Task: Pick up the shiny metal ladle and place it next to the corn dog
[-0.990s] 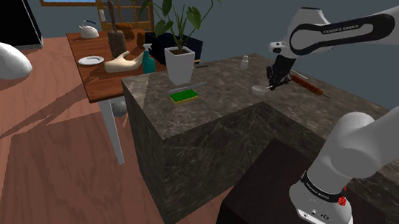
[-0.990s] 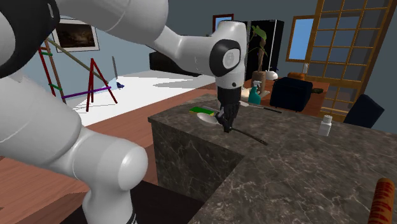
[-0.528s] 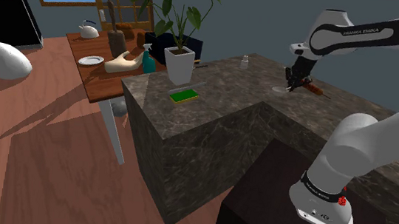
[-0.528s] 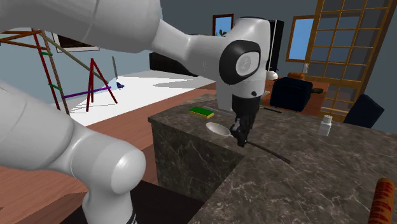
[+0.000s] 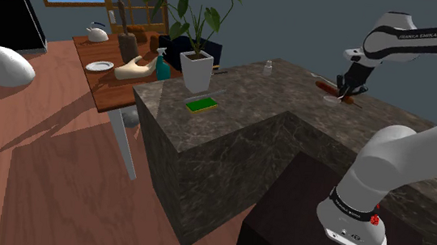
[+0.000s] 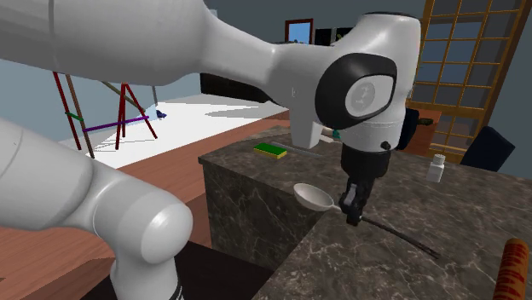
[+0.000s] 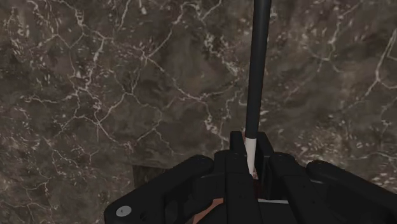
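Note:
The ladle has a pale silver bowl (image 6: 313,197) and a long dark handle (image 7: 257,63). My gripper (image 6: 351,213) is shut on the handle close to the bowl and holds the ladle low over the dark marble counter (image 6: 256,183). In the wrist view the handle runs straight out from between the fingers (image 7: 236,147). In the shoulder view the gripper (image 5: 346,90) hangs in front of the reddish-brown corn dog (image 5: 325,85), with the ladle bowl (image 5: 334,101) just in front of it. The corn dog's end (image 6: 514,266) lies at the second exterior view's lower right.
A green sponge (image 5: 202,104) and a white potted plant (image 5: 196,69) stand at the counter's far left end. A small white shaker (image 5: 268,65) sits near the back edge. Beyond, a wooden table (image 5: 106,83) carries a kettle, a plate and a spray bottle.
The gripper has carried the ladle along the counter to the shoulder view's right, closer to the corn dog.

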You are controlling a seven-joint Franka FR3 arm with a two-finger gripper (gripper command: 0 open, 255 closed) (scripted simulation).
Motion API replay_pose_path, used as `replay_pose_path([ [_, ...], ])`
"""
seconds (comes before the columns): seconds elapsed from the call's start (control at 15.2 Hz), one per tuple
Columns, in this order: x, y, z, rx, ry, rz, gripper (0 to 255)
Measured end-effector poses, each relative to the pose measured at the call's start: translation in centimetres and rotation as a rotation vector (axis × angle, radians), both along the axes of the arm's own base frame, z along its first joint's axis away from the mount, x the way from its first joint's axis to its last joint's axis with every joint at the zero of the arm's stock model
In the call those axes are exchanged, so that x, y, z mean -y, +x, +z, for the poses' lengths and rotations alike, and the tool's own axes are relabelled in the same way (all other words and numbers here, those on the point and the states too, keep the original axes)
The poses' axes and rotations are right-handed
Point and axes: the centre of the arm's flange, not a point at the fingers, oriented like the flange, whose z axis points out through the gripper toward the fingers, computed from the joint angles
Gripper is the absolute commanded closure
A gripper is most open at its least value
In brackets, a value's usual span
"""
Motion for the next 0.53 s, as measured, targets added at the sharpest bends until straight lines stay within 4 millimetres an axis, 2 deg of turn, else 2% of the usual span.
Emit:
replay_pose_path([
  [0.53,7.1,-7.7,-0.2,0.000,0.000,0.000,255],
])
